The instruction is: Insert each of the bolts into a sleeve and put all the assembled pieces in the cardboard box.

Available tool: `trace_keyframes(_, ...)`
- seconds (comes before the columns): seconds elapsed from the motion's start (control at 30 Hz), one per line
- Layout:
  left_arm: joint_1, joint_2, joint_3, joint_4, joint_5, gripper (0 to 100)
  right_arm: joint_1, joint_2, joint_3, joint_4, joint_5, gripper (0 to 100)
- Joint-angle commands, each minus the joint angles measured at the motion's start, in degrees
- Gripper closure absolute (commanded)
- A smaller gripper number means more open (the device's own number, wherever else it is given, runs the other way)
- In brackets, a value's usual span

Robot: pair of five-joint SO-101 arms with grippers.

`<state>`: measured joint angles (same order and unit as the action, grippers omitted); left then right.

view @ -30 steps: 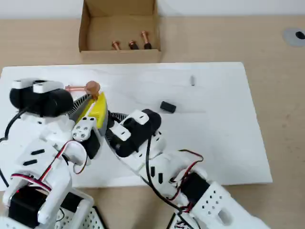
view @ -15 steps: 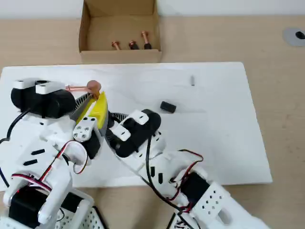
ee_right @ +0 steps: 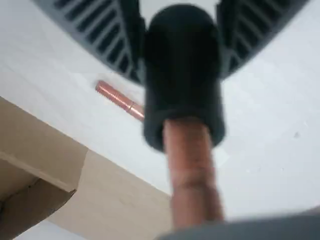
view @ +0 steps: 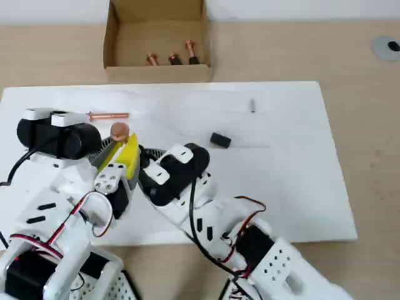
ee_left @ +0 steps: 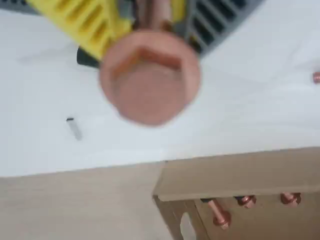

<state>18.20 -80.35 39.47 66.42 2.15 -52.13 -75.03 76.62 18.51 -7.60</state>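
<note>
My left pincer [view: 120, 147] pinches a copper bolt [view: 120, 131] by its shaft, hexagonal head outward, above the white mat [view: 281, 175] near its left edge. My right pincer [ee_right: 182, 42] is clamped on a black sleeve [ee_right: 182, 80], and a copper shaft [ee_right: 192, 170] pokes out of it. A loose bolt [view: 108, 115] lies on the mat near its far left corner. A spare sleeve [view: 219, 140] lies mid-mat. The cardboard box [view: 110, 37] sits on the worktop [view: 362, 94] past the mat's far edge, holding three assembled pieces [view: 174, 59].
</note>
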Motion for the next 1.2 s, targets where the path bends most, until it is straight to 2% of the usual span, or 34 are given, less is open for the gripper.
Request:
trace_keyframes(0.0, -0.35, 0.22, -2.90, 0.97, -0.09, 99, 1.63, -1.80, -2.59, -1.76, 0.09, 98.9)
trace_keyframes(0.1, -0.35, 0.22, -2.90, 0.97, -0.09, 98, 1.63, -1.80, -2.59, -1.76, 0.09, 98.9)
trace_keyframes(0.27, -0.26, 0.31, -4.48, 3.43, 4.04, 87, 1.63, -1.80, -3.03, -1.76, 0.09, 98.9)
trace_keyframes(0.6, -0.44, 0.31, -6.77, 5.01, 4.84, 86, 1.63, -1.80, -4.09, -1.76, 0.09, 98.9)
trace_keyframes(0.7, -0.44, 0.66, -10.73, 7.21, 5.10, 86, 2.07, -1.80, -4.26, -1.76, 0.09, 98.9)
trace_keyframes(0.87, -0.88, 0.75, -17.23, 10.20, 4.84, 87, 9.89, -0.57, -9.54, -1.58, -6.95, 98.9)
trace_keyframes(1.07, -0.88, 1.27, -16.88, 11.52, 4.75, 95, 19.21, 11.30, -20.09, -1.23, -7.21, 98.9)
trace_keyframes(1.17, -1.85, 2.86, -16.79, 11.43, 3.96, 99, 21.67, 19.82, -27.30, -1.23, -7.21, 98.9)
